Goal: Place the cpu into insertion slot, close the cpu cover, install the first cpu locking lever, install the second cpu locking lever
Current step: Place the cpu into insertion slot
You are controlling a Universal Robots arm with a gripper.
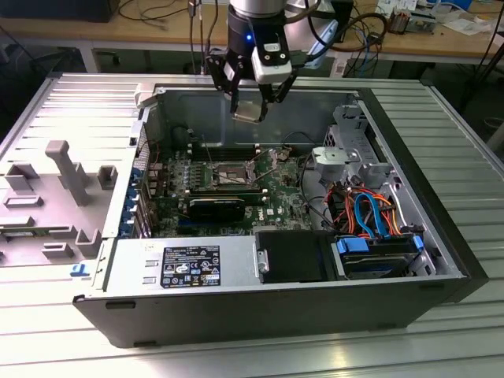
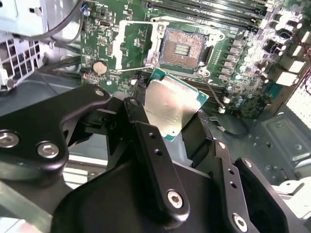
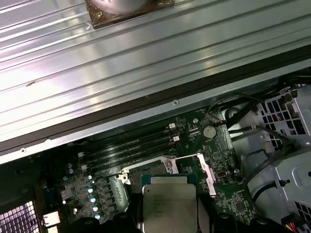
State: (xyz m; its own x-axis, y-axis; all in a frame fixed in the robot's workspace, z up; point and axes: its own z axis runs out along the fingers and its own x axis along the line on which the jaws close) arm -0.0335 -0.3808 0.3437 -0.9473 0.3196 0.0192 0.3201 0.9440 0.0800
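Note:
My gripper (image 1: pixel 253 104) hangs above the open computer case, shut on the cpu (image 1: pixel 247 111), a small flat square chip with a silver-grey top. In the second wrist view the cpu (image 2: pixel 171 104) sits tilted between the black fingers (image 2: pixel 137 115), with the insertion slot (image 2: pixel 184 47) beyond it, uncovered and apart from the chip. The cpu cover (image 2: pixel 137 42) stands swung open beside the slot, and a thin locking lever (image 2: pixel 214 95) sticks up by it. In the exterior view the insertion slot (image 1: pixel 230 175) lies on the green motherboard below the gripper. The first wrist view shows the cpu (image 3: pixel 169 204) over the socket area.
The green motherboard (image 1: pixel 272 193) lies inside the black case (image 1: pixel 236 315). Long memory slots (image 3: pixel 129 145) run beside the socket. A black card (image 1: pixel 214 208) sits below it. A drive cage (image 1: pixel 346 153) and bundled cables (image 1: pixel 370 213) fill the exterior view's right.

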